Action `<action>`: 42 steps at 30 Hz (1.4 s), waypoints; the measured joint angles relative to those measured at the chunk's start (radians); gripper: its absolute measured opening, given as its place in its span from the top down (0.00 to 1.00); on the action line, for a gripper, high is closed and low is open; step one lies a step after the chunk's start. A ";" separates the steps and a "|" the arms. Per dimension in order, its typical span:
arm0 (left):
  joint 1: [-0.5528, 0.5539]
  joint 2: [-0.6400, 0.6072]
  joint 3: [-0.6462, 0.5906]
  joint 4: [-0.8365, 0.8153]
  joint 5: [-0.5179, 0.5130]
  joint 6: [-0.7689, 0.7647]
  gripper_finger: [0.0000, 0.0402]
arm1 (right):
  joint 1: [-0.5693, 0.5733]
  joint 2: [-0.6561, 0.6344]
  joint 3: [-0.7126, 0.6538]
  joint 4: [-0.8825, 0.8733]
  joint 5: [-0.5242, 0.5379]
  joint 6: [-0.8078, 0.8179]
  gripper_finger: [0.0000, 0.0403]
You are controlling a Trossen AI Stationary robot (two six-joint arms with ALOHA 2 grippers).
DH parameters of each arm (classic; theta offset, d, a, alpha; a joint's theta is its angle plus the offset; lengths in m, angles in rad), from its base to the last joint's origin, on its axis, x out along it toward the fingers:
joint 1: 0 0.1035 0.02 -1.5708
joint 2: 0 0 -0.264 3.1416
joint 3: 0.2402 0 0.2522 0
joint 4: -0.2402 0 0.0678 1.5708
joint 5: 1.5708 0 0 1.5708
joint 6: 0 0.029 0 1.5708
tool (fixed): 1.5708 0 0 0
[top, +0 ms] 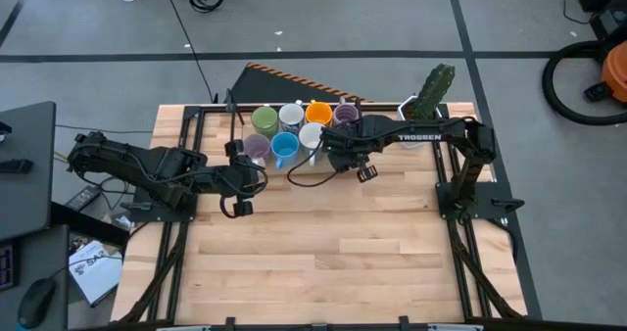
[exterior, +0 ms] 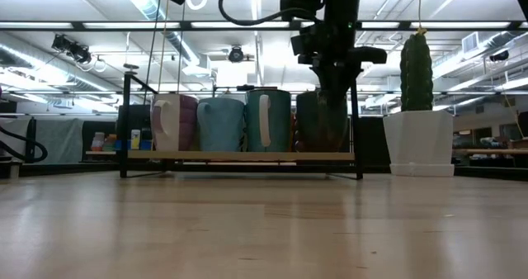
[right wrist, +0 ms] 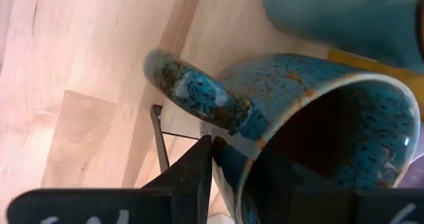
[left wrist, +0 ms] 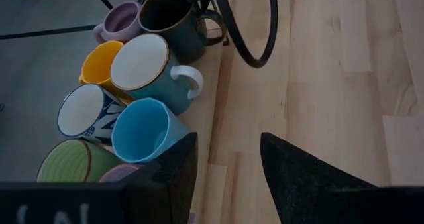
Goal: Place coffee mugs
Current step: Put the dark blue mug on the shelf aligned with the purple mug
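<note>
In the high view, the coffee mugs [top: 294, 130] stand bunched in two rows at the upper middle of the frame, on a low rack at the far edge of the wooden table [top: 323, 253]: green, white, orange and lavender behind, lavender, blue and white in front. The right gripper [top: 333, 147] reaches in from the right of the frame to the right end of that cluster. Its wrist view fills with a dark speckled mug [right wrist: 318, 138], and the two fingers pinch its rim just beside the handle, one finger [right wrist: 189, 174] outside the wall and the other inside. In the low view this mug [exterior: 322, 122] sits on the rack [exterior: 239, 156] at the right end of the row, under the arm that comes down from the top of the frame. A white pot with a cactus [exterior: 418, 122] stands just right of the rack. The left gripper [top: 238, 179] lies at the middle left, below the cluster, its fingers [left wrist: 301, 177] spread apart over bare wood beside the blue mug [left wrist: 146, 128].
</note>
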 joint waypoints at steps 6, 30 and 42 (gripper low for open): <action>0.000 0.000 0.000 0.000 0.000 0.000 0.57 | 0.012 -0.002 0.000 0.007 0.008 -0.021 0.76; 0.000 0.000 0.000 0.000 0.000 0.001 0.57 | 0.047 -0.003 0.000 0.049 0.132 -0.042 0.73; 0.000 0.000 0.000 0.000 0.000 0.001 0.57 | 0.057 -0.003 0.000 0.048 0.221 -0.030 0.72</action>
